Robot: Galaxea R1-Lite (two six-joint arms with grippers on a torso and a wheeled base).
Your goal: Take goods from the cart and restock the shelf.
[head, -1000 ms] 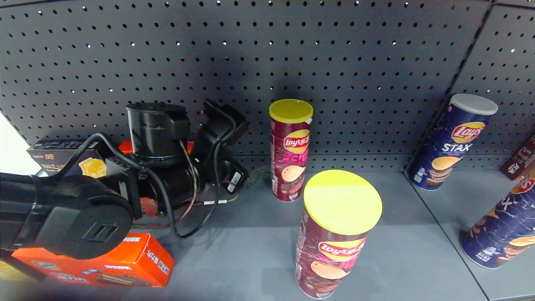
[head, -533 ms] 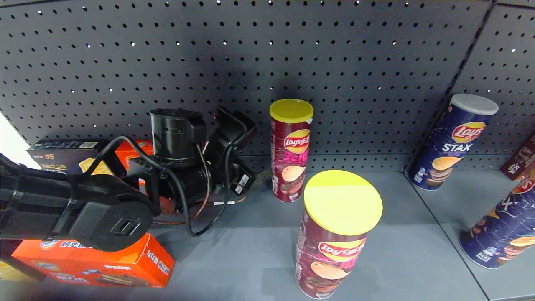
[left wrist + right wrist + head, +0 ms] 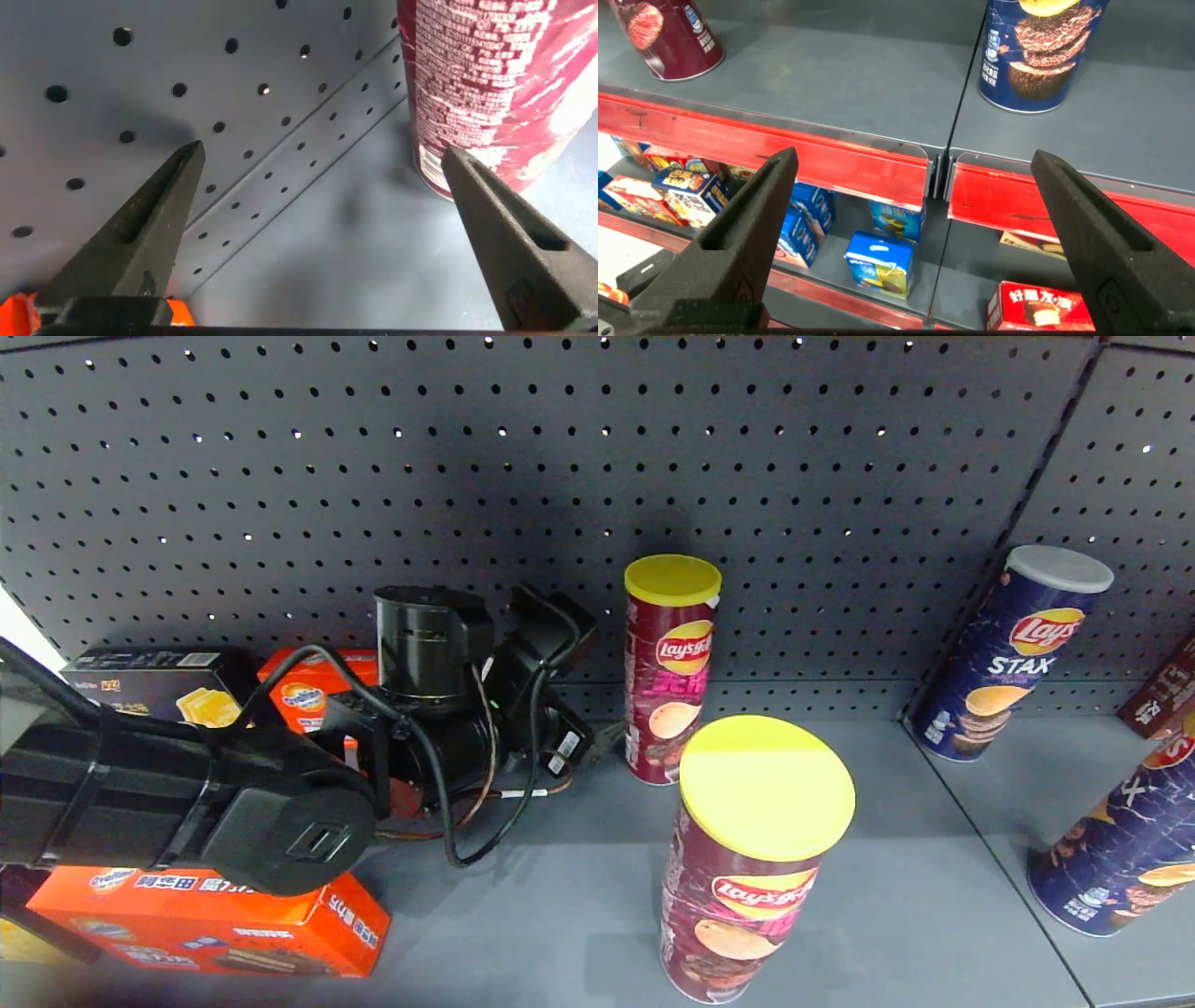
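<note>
A maroon chip can with a yellow lid [image 3: 670, 672] stands upright at the back of the grey shelf [image 3: 560, 905], against the pegboard. My left gripper [image 3: 605, 737] lies low on the shelf just left of that can's base. In the left wrist view the left gripper [image 3: 322, 154] is open, with the can [image 3: 486, 84] beside one finger and nothing between the fingers. A second maroon can [image 3: 747, 859] stands nearer the front. My right gripper [image 3: 915, 161] is open and holds nothing, out in front of the shelf's red front edge [image 3: 831, 159].
Orange boxes [image 3: 215, 924] [image 3: 308, 695] and a black box [image 3: 149, 681] lie left of the arm. Blue cans [image 3: 1018, 653] [image 3: 1120, 859] stand on the right section. The shelf below holds blue packets [image 3: 882, 261] and a red box [image 3: 1041, 308].
My left arm has slid to the right along the shelf. The back maroon can has shifted a little to the right with it.
</note>
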